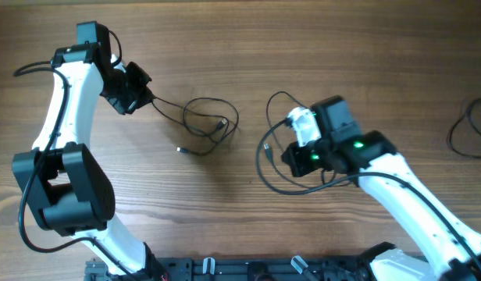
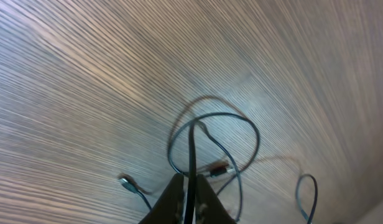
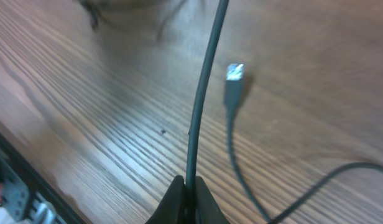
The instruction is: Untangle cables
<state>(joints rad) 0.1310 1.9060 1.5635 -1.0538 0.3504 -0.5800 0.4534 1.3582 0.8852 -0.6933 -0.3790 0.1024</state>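
The left gripper (image 1: 140, 95) is pinched tight on one cord (image 1: 169, 104) of the cables, and the right gripper (image 3: 190, 190) is clamped just as firmly on another cord (image 3: 203, 99), so each arm has its own strand. The step in hand looks like letting the two go. The sound way is probably to release them gently and low, each arm out toward its own side, watching that the left cord's coiled loop (image 2: 257, 142) opens rather than cinches into a knot. A third cable (image 1: 451, 136) lies well apart at the right edge, untouched. The plugs are the likely snags: a silver-tipped plug (image 3: 235, 73) lies just beside the right cord, and another small plug (image 2: 125, 182) trails near the left loop. The wooden table (image 1: 365, 55) is bare, smooth-grained and pale brown, so cords should slide easily. A black rail (image 1: 225, 269) runs along its near edge.
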